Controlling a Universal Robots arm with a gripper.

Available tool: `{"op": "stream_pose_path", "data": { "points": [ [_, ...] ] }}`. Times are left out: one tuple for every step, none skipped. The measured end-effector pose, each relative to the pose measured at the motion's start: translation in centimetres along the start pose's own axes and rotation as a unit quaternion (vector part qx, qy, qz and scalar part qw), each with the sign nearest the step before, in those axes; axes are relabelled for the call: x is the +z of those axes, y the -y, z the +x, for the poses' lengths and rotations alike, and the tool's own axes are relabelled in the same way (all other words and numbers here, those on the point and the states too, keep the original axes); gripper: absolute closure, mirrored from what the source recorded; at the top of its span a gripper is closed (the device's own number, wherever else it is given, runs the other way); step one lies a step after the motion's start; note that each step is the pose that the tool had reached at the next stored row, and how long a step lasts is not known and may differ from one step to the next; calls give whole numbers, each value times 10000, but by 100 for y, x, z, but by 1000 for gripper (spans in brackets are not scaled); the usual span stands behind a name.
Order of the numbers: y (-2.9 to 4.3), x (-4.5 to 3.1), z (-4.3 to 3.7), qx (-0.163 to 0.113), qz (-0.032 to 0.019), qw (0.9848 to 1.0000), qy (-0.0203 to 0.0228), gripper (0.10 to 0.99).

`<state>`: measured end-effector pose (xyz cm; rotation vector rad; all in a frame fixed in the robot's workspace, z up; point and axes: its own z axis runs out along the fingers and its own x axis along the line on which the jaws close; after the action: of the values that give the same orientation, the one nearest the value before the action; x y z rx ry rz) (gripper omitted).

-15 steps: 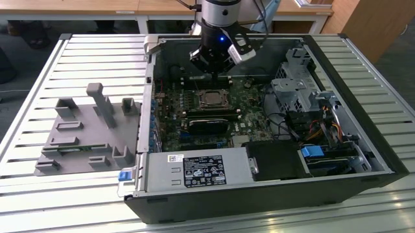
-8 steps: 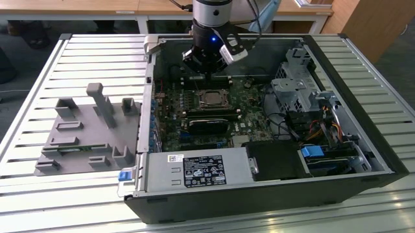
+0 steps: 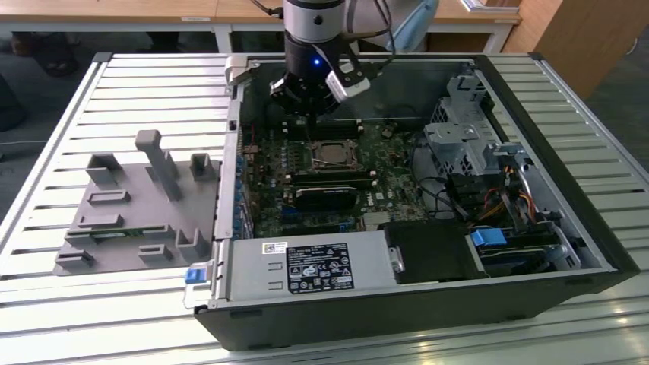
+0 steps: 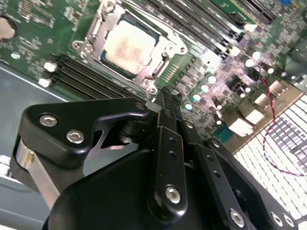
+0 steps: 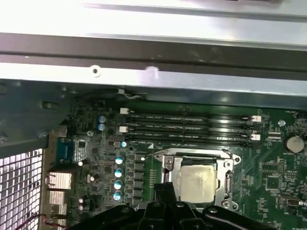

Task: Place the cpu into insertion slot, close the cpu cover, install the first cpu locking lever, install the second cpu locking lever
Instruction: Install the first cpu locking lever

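Here, the gripper [image 4: 163, 99], fingers clenched together with nothing seen between them, hangs at the edge of the insertion slot [image 4: 106, 61]. The cpu [image 4: 129, 45] lies seated there, framed by the lowered cpu cover [image 4: 169, 50].

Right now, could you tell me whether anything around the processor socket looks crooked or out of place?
Nothing stands out: the cpu lies flat and square in the insertion slot, with the cpu cover down around it.

I see the dull silver-tan cpu [image 4: 129, 45] lying flat in the insertion slot [image 4: 102, 53], with the silver cpu cover [image 4: 91, 36] framing it.
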<state>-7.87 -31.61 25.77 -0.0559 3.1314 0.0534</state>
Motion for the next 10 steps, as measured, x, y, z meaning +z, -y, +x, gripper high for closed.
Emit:
{"op": "stream_pose_path", "data": {
  "points": [
    [-1,0,22,3,-1,10000,0,980],
    [-2,0,47,5,-3,10000,0,980],
    [-3,1,71,6,-7,10000,2,980],
    [-4,2,92,7,-11,10000,2,980],
    [-5,2,113,8,-16,10000,2,980],
    [-6,2,135,8,-22,10000,3,980],
    [-6,3,155,9,-27,10000,3,980],
    [-7,5,175,10,-32,10000,4,980],
    [-9,6,194,10,-34,10000,4,980],
    [-13,9,207,12,-36,10000,5,980]
  ]
}}
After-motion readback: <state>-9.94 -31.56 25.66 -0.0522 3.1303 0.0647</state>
